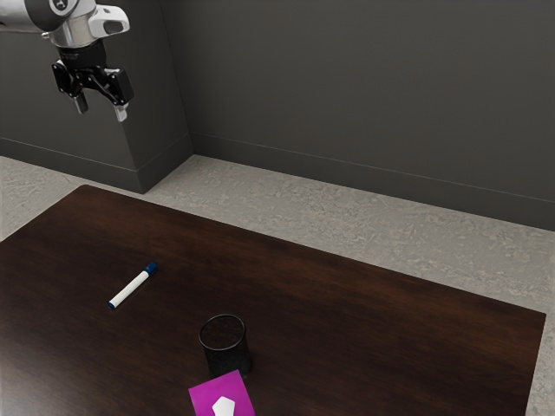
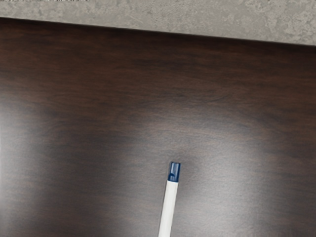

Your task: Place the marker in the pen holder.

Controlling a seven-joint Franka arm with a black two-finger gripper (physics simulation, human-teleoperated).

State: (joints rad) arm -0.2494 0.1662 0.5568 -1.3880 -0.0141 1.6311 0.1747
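Observation:
High above the table, at the exterior view's upper left, my black gripper (image 1: 101, 113) hangs with its two fingers apart and nothing between them. The white marker with a blue cap (image 1: 132, 288) lies flat on the dark table, well below the gripper. In the wrist view the marker (image 2: 169, 207) is partly cut off, its blue end in full sight. The pen holder, a black round cup (image 1: 227, 353), stands upright toward the exterior view's right of the marker, apart from it.
A magenta card or box with a white shape (image 1: 207, 398) is close to the pen holder, at the exterior view's lower edge. The dark wooden table (image 1: 364, 312) ends at a far edge, with grey floor and a dark wall beyond.

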